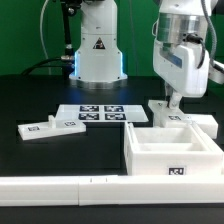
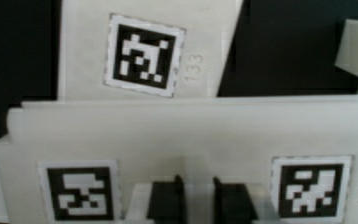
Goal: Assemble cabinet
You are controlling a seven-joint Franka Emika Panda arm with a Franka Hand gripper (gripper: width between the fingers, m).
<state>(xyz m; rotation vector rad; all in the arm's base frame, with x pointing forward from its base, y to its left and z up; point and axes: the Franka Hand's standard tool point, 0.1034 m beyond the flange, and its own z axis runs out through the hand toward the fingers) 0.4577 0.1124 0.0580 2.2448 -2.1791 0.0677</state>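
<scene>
The cabinet box [image 1: 170,148] is a large white open box with a tag on its front, at the exterior view's right front. A flat white panel [image 1: 166,110] lies just behind it. My gripper [image 1: 175,102] is down on this panel. In the wrist view the two dark fingers [image 2: 165,202] stand close together, with a narrow white strip of the panel [image 2: 194,130] between them. My gripper [image 2: 202,203] looks shut on it. The panel carries two tags near the fingers. A second flat white panel [image 1: 50,127] lies at the left.
The marker board [image 1: 100,113] lies in the middle, in front of the robot base [image 1: 98,50]. A long white rail [image 1: 60,190] runs along the front edge. In the wrist view another white piece with one tag [image 2: 144,55] lies beyond the panel.
</scene>
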